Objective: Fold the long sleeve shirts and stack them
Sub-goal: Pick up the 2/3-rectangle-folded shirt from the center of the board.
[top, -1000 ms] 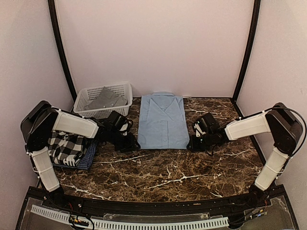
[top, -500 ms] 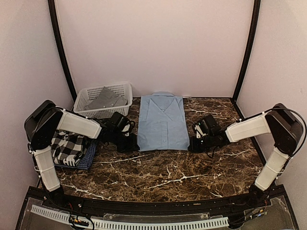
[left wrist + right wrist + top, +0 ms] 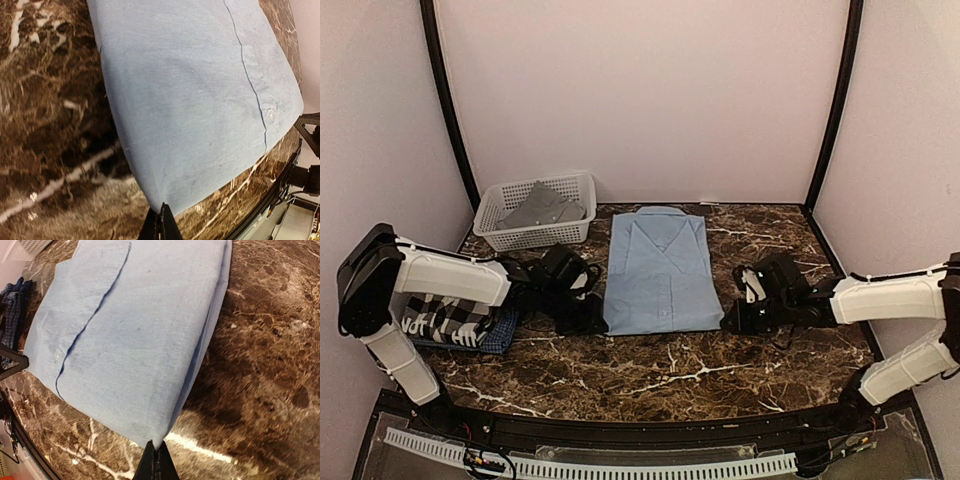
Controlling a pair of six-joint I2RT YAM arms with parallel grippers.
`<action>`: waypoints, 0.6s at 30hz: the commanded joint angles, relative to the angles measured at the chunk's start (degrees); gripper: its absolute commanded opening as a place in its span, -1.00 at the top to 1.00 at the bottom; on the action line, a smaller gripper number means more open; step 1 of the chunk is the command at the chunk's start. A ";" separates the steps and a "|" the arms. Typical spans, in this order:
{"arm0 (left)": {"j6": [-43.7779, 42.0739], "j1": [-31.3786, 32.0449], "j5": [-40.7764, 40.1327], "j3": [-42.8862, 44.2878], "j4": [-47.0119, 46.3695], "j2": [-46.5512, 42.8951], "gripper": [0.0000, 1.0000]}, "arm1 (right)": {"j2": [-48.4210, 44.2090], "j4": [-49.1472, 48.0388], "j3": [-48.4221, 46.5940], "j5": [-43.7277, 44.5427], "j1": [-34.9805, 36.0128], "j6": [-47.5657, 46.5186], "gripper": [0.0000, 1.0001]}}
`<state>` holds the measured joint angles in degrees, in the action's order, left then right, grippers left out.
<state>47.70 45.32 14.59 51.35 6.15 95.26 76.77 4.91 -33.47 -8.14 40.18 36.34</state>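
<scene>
A light blue long sleeve shirt (image 3: 657, 270), folded into a rectangle with its collar at the far end, lies in the middle of the marble table. My left gripper (image 3: 595, 320) is shut on its near left corner. In the left wrist view the black fingertips (image 3: 161, 222) pinch the tip of the blue cloth (image 3: 200, 90). On the other side, my right gripper (image 3: 732, 320) is shut on the near right corner, and its fingertips (image 3: 156, 457) pinch the cloth (image 3: 135, 325) the same way. A black-and-white checked shirt (image 3: 445, 318) lies on a dark blue one (image 3: 502, 337) at the left, partly under the left arm.
A white lattice basket (image 3: 535, 237) stands at the back left with a grey shirt (image 3: 542, 205) in it. Black frame posts rise at both back corners. The table's near edge has a black rail (image 3: 650, 432).
Both grippers have gone from part open to shut on the blue shirt's near corners. Both arms have moved toward the near edge, drawing the shirt a little nearer.
</scene>
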 commanded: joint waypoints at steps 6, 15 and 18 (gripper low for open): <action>8.37 10.75 -8.79 -6.66 8.81 -14.61 1.00 | -17.36 8.43 4.06 5.18 12.11 8.89 1.00; 14.65 19.54 -13.86 -6.90 13.56 -23.59 1.00 | -26.93 16.71 1.23 13.54 23.73 16.92 1.00; 15.13 19.97 -13.96 -5.72 14.15 -26.22 1.00 | -27.78 19.99 -2.55 15.61 24.84 18.50 1.00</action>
<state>60.47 64.75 3.09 44.10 17.37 72.71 50.57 21.06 -30.98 2.39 63.53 50.87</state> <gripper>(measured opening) 0.007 0.003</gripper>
